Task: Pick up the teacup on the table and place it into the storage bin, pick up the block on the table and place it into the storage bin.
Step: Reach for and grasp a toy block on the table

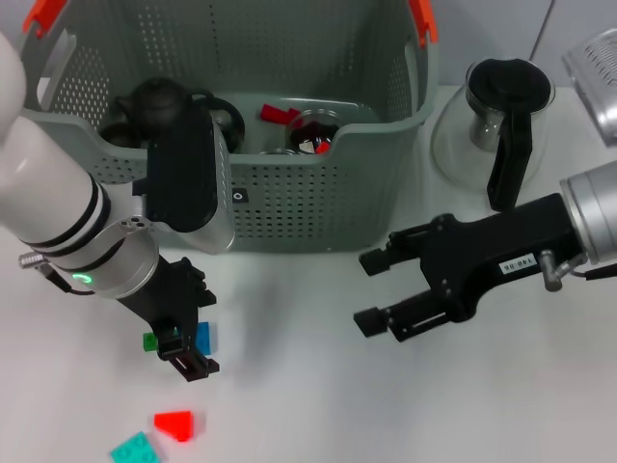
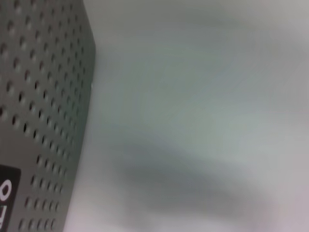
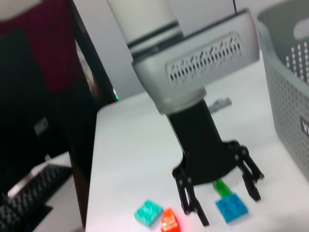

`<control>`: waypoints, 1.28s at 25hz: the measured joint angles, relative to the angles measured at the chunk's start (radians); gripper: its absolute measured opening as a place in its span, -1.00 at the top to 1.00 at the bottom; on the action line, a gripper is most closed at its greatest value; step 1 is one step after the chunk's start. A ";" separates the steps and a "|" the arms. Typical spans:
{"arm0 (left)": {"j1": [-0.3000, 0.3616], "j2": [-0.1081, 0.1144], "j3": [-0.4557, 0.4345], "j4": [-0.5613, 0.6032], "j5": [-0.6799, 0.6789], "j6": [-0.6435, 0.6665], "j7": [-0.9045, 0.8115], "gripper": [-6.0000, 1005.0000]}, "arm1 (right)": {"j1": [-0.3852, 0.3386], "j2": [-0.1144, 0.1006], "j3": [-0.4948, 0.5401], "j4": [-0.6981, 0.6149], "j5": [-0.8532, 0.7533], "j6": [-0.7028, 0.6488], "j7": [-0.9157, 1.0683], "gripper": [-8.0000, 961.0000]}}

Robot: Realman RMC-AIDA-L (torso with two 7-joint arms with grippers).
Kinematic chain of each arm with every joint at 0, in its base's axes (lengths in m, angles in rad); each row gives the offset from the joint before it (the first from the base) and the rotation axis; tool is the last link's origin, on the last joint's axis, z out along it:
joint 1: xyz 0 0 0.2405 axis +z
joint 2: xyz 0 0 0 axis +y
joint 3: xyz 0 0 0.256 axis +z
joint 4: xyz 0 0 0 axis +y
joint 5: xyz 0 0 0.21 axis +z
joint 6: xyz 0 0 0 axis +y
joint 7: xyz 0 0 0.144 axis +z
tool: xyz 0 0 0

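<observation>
Left gripper (image 1: 183,347) fingers spread astride blue block (image 1: 204,336) | right gripper (image 1: 376,291) fingers spread

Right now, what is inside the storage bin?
The storage bin holds a black teapot, a red block and a glass cup. The left arm covers what lies behind it.

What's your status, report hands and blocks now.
Left hand open over green block and blue block. Right hand open, moving beside storage bin. Nothing blocking.
</observation>
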 joint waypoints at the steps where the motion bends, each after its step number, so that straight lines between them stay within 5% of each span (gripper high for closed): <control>1: 0.000 0.000 0.003 0.004 0.003 -0.005 -0.001 -0.73 | 0.003 0.002 0.000 0.000 -0.013 0.001 0.001 -0.78; 12: 0.007 0.000 0.014 0.024 0.037 -0.039 -0.004 -0.73 | 0.029 0.024 -0.006 0.002 -0.070 0.020 0.004 -0.78; 32: 0.004 0.000 0.040 0.045 0.067 -0.077 -0.004 -0.66 | 0.030 0.027 0.000 0.002 -0.048 0.022 0.004 -0.78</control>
